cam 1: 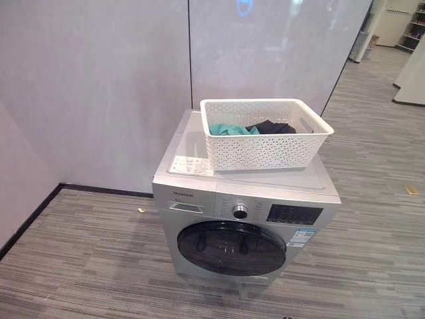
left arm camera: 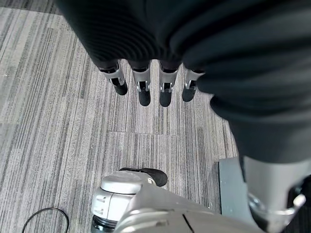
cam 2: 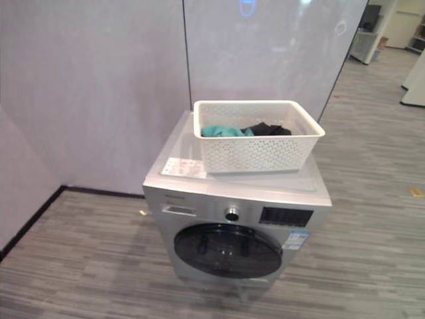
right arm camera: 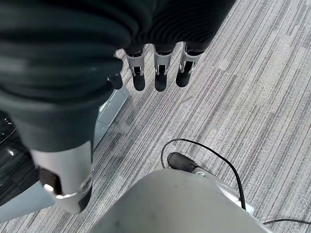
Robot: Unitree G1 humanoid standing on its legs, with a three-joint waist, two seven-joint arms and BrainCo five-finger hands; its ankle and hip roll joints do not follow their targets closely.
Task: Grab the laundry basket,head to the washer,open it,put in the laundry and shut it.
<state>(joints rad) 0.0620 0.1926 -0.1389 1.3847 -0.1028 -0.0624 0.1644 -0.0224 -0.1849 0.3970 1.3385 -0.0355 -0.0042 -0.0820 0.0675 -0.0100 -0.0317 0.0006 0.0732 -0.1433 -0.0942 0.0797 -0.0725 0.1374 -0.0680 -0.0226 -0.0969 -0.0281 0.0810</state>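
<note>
Both hands hang empty above the grey striped carpet floor point(left arm camera: 58, 121): the left hand point(left arm camera: 146, 85), seen in its wrist view, has its silver, dark-tipped fingers point(left arm camera: 144, 92) straight and slightly spread, pointing down at the floor and holding nothing; the right hand point(right arm camera: 158, 73) in its own wrist view is the same, fingers point(right arm camera: 160, 77) extended in a loose row, nothing between them, with a corner of the silver washing machine point(right arm camera: 109, 109) just beside it.

Seen from the head, the white perforated laundry basket point(cam 1: 265, 149) sits upright on the flat top of the front-loading washing machine point(cam 1: 246, 199), towards its right and rear; inside it lie a teal garment point(cam 1: 229, 129) on the left and a dark garment point(cam 1: 271, 126) on the right, touching each other and lying below the rim; the round dark-glass door point(cam 1: 231, 247) on the machine's front is closed; above it a silver control dial point(cam 1: 240, 212) sits between the detergent drawer point(cam 1: 186, 207) and a dark display panel point(cam 1: 293, 214); a white label sheet point(cam 1: 189, 165) lies on the lid just left of the basket; the machine stands against pale grey wall panels point(cam 1: 99, 86), with open floor stretching away to the right.
</note>
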